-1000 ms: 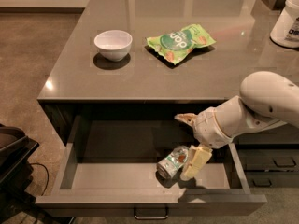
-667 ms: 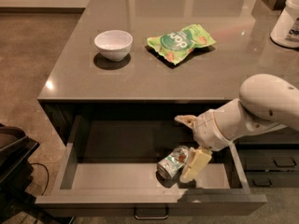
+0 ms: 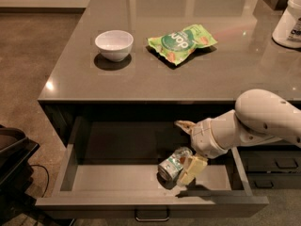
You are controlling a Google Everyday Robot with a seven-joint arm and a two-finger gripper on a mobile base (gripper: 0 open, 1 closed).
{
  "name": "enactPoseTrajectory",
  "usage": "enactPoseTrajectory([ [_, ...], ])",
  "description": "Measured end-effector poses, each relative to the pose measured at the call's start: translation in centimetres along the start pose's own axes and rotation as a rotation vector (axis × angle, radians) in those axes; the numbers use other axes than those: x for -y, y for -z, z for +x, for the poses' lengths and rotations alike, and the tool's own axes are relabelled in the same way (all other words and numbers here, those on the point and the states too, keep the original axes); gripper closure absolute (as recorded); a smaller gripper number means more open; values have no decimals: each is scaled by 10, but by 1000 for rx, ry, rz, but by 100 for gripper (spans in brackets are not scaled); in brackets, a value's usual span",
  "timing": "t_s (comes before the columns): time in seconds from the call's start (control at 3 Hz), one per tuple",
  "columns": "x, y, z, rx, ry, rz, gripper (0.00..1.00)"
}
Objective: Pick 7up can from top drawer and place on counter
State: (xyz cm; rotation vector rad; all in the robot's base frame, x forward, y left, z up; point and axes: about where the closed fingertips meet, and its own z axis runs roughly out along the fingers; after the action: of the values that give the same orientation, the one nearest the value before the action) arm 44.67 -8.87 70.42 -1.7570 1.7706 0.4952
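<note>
Centrally, a glossy grey-brown worktop [image 3: 141, 79], smooth and rectangular, mirroring pale spots of light. At its 10 o'clock, a round white bowl [image 3: 114, 44], deep and plain; near 12 o'clock, a flat, crinkled green snack bag [image 3: 181, 42]; at 2 o'clock, a white tub-like container [image 3: 289, 20], cut off by the frame edge.

Below, standing wide open: the top drawer [image 3: 70, 166], shallow, dark grey outside, paler grey on its inner walls, with a thin metal handle [image 3: 152, 216] at 6 o'clock of its front.

Inside, toward 5 o'clock of the drawer floor, the 7up can [image 3: 171, 164]: small, silver and green, tipped on its side, round end turned toward 8 o'clock, label marks hard to make out.

Reaching in from 3 o'clock, a rounded white arm [image 3: 263, 119] ending in the end effector [image 3: 188, 147], released, fingers spread wide: one cream fingertip [image 3: 185, 125] up near the drawer's back and apart from the can, the other touching the can's 4 o'clock flank and hiding part of it.

At 4 o'clock, narrower handled drawers [image 3: 277, 164], partly masked by the arm. At 8 o'clock, a dark bulky shape [image 3: 11, 159], cropped and unidentifiable.
</note>
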Motion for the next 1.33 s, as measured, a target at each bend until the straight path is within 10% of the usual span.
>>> enactPoseTrajectory([
  [1.33, 17, -35, 34, 11, 17, -53, 0],
])
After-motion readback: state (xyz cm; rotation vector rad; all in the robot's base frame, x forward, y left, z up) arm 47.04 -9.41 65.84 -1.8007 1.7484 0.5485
